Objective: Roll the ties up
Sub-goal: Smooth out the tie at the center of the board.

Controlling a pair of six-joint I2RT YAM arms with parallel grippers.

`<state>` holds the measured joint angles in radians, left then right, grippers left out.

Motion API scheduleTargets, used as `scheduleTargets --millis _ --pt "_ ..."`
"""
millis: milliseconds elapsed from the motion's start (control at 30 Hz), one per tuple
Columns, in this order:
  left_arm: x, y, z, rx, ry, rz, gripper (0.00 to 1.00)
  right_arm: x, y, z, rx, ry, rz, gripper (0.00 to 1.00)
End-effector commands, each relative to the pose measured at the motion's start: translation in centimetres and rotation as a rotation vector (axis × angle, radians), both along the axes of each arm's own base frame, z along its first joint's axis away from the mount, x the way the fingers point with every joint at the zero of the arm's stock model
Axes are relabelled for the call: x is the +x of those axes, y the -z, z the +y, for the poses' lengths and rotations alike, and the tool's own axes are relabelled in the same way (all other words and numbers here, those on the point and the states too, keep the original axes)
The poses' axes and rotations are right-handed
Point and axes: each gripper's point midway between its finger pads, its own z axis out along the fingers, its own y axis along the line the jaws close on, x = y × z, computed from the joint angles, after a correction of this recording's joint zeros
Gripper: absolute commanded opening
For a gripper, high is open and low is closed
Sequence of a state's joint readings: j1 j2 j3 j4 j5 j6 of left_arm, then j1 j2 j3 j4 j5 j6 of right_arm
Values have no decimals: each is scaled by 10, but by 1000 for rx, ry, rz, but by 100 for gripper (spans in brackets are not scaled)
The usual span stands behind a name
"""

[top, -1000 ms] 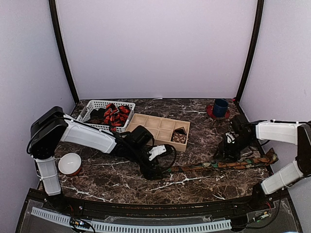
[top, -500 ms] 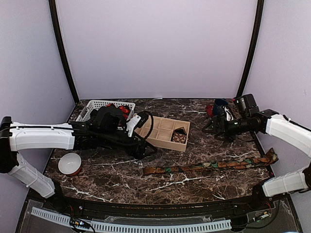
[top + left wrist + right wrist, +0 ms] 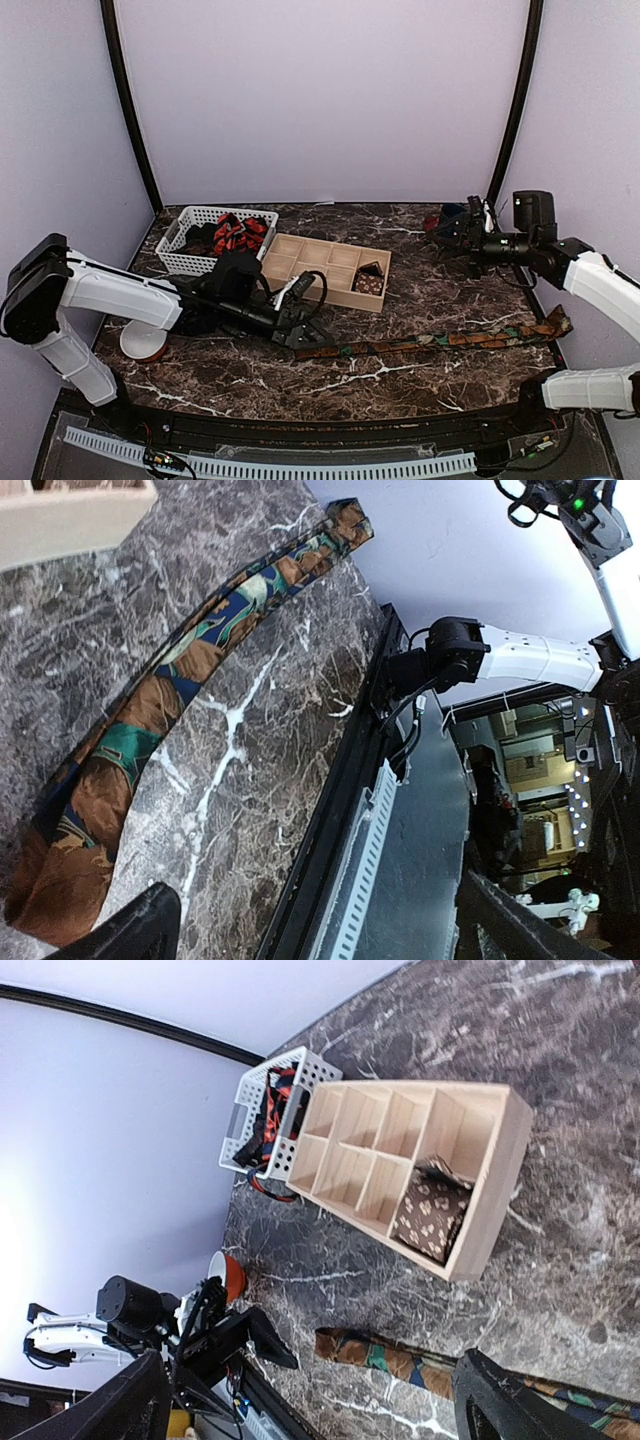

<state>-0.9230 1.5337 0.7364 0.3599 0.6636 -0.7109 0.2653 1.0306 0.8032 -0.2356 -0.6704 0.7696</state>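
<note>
A brown-orange tie with green patches (image 3: 440,340) lies flat and stretched out along the front of the table, its wide end at the right. My left gripper (image 3: 300,333) is low at the tie's narrow left end, open and holding nothing. In the left wrist view the tie (image 3: 150,700) runs away from the left finger (image 3: 130,935). My right gripper (image 3: 448,232) hovers open at the back right, far from the tie (image 3: 390,1355). A rolled brown dotted tie (image 3: 432,1215) sits in one compartment of the wooden box (image 3: 310,252).
A white basket (image 3: 190,262) at the back left holds red-and-black striped ties (image 3: 240,235). A white-and-red bowl (image 3: 140,340) sits by the left arm. A blue cup (image 3: 452,212) on a red saucer stands behind the right gripper.
Both grippers have opened. The right gripper rose from the tie to the back right. The left gripper lifted toward the box, then came back down to the tie's left end.
</note>
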Motion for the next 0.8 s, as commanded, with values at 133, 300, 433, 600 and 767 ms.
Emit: scheduleTargets --millis 133,300,433,600,767 --pt "3 8 -31 -78 56 155 99 -11 13 -3 48 32 104 98" --pt "13 20 -47 -64 69 191 99 -16 18 -6 47 52 148 98" --pt "18 22 -47 -46 67 189 99 -18 22 -7 38 54 169 98" --pt "19 49 -36 -21 64 234 99 -19 31 -12 26 101 197 98" --pt "28 89 -16 -10 4 303 99 -20 33 -13 -14 81 194 98"
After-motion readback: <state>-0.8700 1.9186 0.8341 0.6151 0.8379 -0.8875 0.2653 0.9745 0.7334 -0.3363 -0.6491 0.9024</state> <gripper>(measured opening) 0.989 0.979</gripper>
